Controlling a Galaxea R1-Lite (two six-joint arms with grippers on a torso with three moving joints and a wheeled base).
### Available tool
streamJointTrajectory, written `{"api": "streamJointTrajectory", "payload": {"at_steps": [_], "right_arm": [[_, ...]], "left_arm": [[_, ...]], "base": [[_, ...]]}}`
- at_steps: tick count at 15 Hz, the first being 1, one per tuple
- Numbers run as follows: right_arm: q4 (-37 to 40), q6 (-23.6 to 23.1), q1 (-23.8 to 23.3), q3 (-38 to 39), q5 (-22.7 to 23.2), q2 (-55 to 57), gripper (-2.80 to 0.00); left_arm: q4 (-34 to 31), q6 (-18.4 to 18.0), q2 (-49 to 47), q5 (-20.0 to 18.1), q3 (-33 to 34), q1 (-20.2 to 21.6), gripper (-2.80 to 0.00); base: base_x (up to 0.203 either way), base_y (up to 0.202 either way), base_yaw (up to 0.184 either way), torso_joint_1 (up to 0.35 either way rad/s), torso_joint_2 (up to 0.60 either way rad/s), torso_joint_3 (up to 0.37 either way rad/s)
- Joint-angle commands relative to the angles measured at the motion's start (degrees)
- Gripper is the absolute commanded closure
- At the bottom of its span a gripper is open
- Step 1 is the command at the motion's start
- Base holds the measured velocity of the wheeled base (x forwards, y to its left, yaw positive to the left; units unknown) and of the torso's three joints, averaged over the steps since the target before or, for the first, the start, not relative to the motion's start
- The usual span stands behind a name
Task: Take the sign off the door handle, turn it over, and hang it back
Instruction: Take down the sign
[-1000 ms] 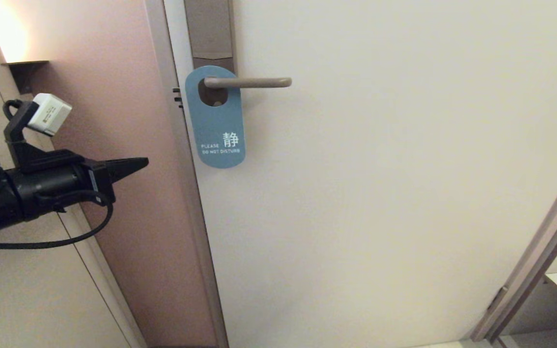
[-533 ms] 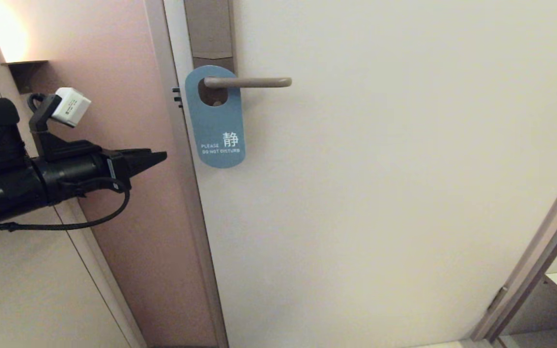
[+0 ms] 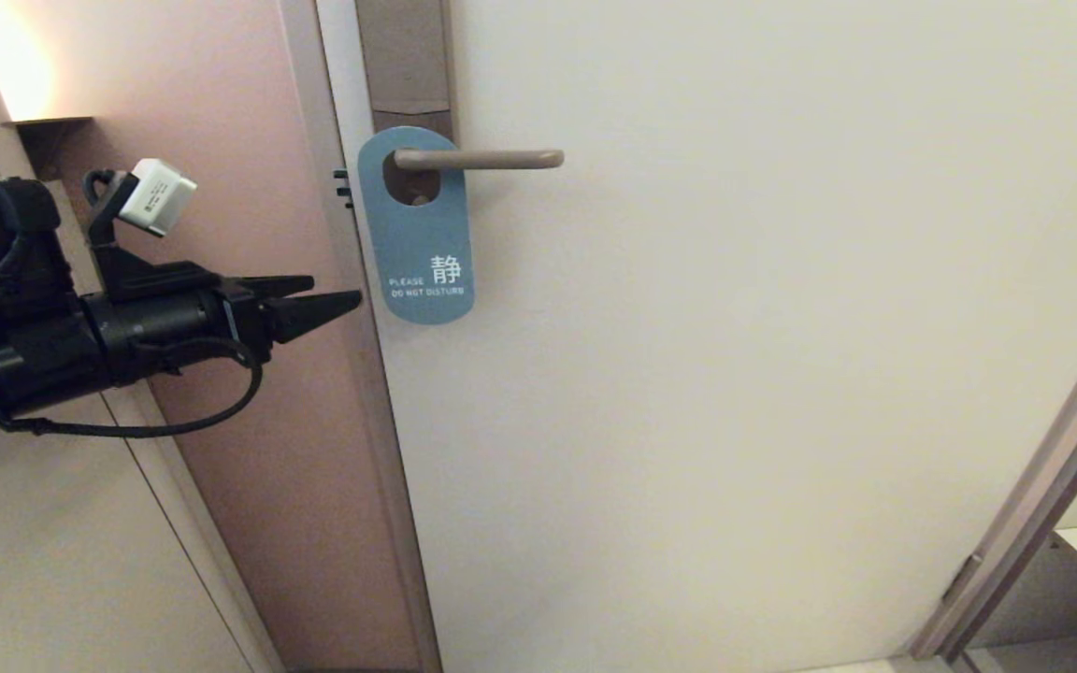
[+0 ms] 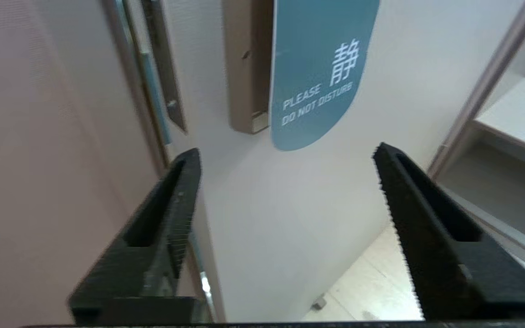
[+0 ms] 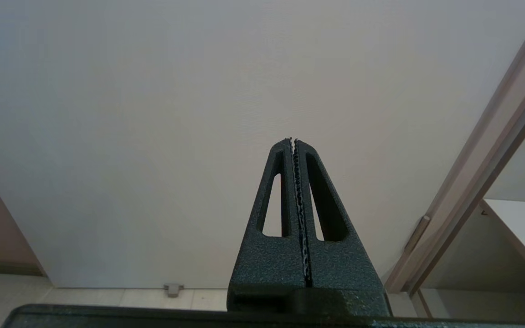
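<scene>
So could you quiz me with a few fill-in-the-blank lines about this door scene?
1. The sign hangs on the door handle with its ____ side facing out.
2. Its English words read PLEASE DO NOT ____.
3. The left gripper has its fingers ____, short of the sign.
4. The right gripper, away from the sign, is ____.

Missing words: blue; DISTURB; open; shut

The door (image 3: 735, 374) bears the door handle (image 3: 487, 159), from which the sign (image 3: 419, 234) hangs (blue side outward).
</scene>
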State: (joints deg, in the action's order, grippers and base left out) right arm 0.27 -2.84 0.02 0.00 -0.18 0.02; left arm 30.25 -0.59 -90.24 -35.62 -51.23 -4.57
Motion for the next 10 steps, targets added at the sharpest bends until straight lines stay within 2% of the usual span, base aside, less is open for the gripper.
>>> {"api": "streamJointTrajectory", "payload": {"at_steps": [1, 5, 8, 10], "right_arm": [[0.0, -0.06, 0.06, 0.0, 0.01, -0.02, 0.0], [0.0, -0.06, 0.02, 0.0, 0.01, -0.02, 0.0], [0.0, -0.06, -0.01, 0.0, 0.01, -0.02, 0.0], [0.0, -0.06, -0.02, 0.0, 0.01, -0.02, 0.0]], "left_arm": [[0.16, 1.28, -0.58, -0.8, -1.01, -0.61, -2.8], [0.16, 6.75, -1.69, -3.48, -4.7, -1.89, -2.8], [0.16, 7.01, -1.52, -7.71, -5.19, -2.21, -2.8], [0.16, 7.01, -1.52, -8.27, -5.19, -2.55, -2.8]], "base": [[0.0, 0.0, 0.0, 0.0, 0.0, 0.0], [0.0, 0.0, 0.0, 0.0, 0.0, 0.0], [0.0, 0.0, 0.0, 0.0, 0.0, 0.0], [0.0, 0.0, 0.0, 0.0, 0.0, 0.0]]}}
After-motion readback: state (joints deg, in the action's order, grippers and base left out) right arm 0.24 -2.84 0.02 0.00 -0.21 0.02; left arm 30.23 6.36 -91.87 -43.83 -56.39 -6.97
